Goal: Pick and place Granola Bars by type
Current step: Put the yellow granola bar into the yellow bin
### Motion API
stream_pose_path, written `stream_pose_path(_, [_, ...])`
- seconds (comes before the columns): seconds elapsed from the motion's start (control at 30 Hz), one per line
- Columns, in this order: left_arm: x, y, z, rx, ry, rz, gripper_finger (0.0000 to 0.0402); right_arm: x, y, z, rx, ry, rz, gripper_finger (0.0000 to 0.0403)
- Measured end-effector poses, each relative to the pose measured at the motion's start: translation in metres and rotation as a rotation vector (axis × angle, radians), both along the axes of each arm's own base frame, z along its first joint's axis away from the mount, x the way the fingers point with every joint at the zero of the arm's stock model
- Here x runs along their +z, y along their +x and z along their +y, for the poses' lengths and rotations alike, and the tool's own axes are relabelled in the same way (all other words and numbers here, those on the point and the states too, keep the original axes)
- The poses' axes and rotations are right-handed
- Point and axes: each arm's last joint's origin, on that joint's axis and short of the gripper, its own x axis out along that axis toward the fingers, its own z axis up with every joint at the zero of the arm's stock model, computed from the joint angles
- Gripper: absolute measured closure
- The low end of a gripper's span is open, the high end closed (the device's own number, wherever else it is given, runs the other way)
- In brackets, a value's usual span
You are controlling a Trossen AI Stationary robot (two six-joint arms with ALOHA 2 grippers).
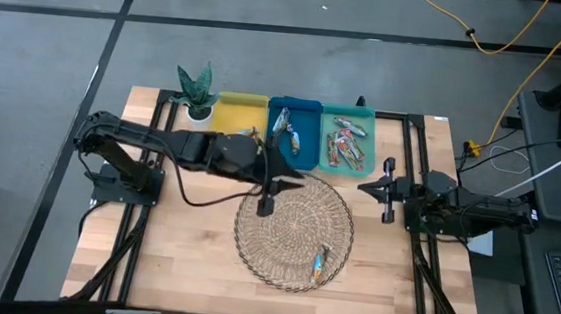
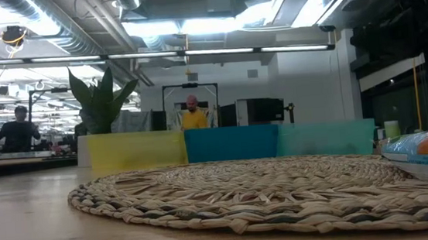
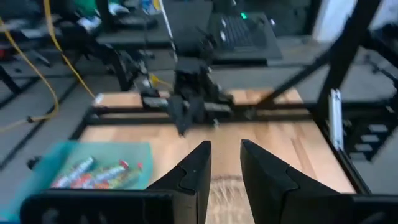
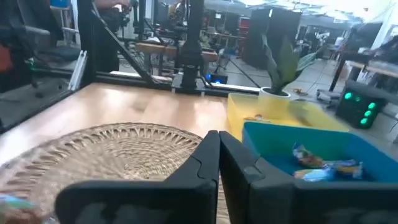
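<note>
1 granola bar left on the woven mat, lying toward the right arm's side.
Its long axis runs roughly front to back, well apart from the left gripper, which hovers at the mat's far edge by the blue bin, fingers slightly parted and empty. The right gripper (fingers pressed together, holding nothing) waits beside the mat, somewhat nearer the bar.

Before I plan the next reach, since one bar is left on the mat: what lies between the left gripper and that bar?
In the high view, only bare woven mat lies between the left gripper and the granola bar near the mat's edge.
</note>
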Motion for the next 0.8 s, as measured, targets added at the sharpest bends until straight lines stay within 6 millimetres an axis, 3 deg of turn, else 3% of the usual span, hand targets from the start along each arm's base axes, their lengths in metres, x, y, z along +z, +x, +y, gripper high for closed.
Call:
stream_pose_path(0.27, [0.005,0.005,0.01,0.111,0.007,-0.078,0.0323,0.01,-0.001,0.0,0.012,0.299,-0.112,0.0389])
stream_pose_path(0.5, [0.005,0.006,0.02,0.167,0.001,-0.074,0.0325,0.023,-0.003,-0.001,0.024,0.448,-0.26,0.0389])
stream_pose_path(0.63, [0.002,0.006,0.026,0.19,-0.021,-0.068,0.0327,0.029,-0.004,0.001,0.072,0.431,-0.263,0.0388])
stream_pose_path(0.8, [-0.002,0.005,0.028,0.181,-0.025,-0.037,0.0327,0.064,-0.01,0.005,0.189,0.339,-0.197,0.0361])
